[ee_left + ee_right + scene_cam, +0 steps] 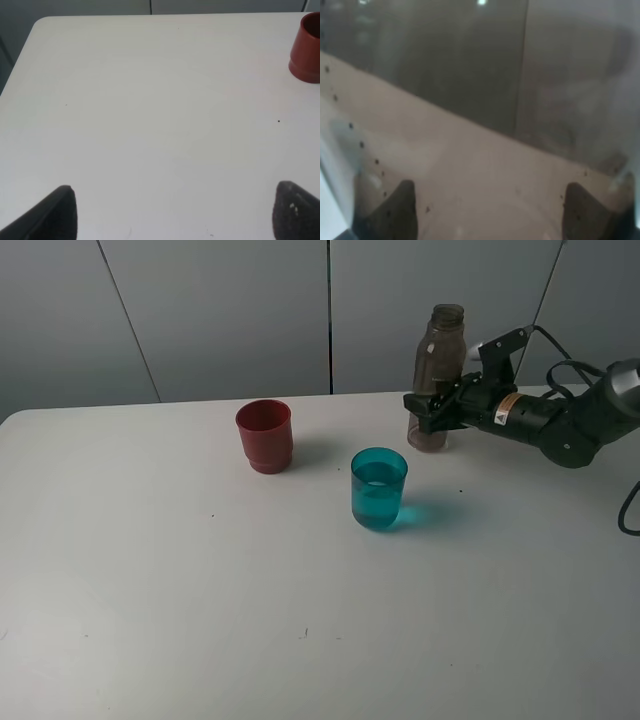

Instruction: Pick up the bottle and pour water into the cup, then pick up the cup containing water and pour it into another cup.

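Observation:
The smoky grey-brown bottle [437, 370] stands upright at the back right of the table, uncapped. My right gripper [428, 418] is shut on its lower body, reaching in from the right. In the right wrist view the bottle [480, 125] fills the frame between the dark fingertips [400, 207]. The teal cup [379, 489] holds water and stands in front of the bottle, to its left. The red cup [265, 436] stands further left, also seen as the red cup [307, 50] in the left wrist view. My left gripper [175, 215] is open over bare table.
The white table [150, 570] runs wide to the left and front. Grey wall panels [220, 310] stand behind its back edge. The right arm's black cable [628, 502] hangs at the far right.

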{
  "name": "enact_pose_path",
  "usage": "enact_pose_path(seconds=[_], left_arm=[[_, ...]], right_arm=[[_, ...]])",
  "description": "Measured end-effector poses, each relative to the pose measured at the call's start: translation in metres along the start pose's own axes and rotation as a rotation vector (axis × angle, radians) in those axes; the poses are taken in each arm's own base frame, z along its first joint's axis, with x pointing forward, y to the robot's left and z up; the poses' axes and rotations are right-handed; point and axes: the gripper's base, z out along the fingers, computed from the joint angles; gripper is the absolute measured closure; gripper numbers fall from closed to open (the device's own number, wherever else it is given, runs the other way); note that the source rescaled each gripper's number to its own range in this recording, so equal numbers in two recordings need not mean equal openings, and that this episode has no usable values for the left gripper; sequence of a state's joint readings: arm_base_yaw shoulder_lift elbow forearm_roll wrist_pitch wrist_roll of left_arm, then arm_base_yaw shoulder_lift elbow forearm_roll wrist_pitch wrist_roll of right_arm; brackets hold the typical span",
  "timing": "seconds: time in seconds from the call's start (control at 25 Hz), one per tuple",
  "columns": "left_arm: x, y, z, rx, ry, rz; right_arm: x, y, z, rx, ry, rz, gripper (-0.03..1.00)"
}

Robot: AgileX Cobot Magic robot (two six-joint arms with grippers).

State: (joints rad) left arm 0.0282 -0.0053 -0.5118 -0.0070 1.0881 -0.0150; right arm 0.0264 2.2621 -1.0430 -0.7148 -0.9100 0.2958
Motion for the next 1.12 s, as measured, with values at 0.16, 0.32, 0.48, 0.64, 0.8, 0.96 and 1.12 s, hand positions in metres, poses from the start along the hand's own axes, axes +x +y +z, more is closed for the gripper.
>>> enact_pose_path(seconds=[0.16,0.32,0.48,0.64,0.8,0.96,1.12], left_arm=[[0.0000,0.0000,0.0000,0.000,0.000,0.000],[0.0000,0.0006,0.0000,-0.006,0.000,0.003],[0.0000,0.0006,0.0000,-0.006,0.000,0.003],[0.0000,0.0006,0.0000,-0.006,0.000,0.003],[0.0000,0.0006,0.0000,-0.006,0.000,0.003],[0.0000,0.0006,0.0000,-0.006,0.000,0.003],[0.0000,0.0006,0.0000,-0.006,0.000,0.003]], right_arm=[[0.0007,-0.0011,0.0002,0.003,0.004,0.000,0.92],[0.0008,-0.0017,-0.0001,0.005,0.004,0.003,0.92],[0.0010,-0.0017,-0.0001,0.005,0.006,0.003,0.92],[0.0013,-0.0018,-0.0001,0.006,0.009,0.003,0.92],[0.0022,-0.0021,-0.0001,0.009,0.019,0.003,0.24],[0.0028,-0.0022,-0.0001,0.010,0.026,0.019,-0.02],[-0.0002,-0.0026,-0.0025,0.020,0.045,0.018,-0.02]])
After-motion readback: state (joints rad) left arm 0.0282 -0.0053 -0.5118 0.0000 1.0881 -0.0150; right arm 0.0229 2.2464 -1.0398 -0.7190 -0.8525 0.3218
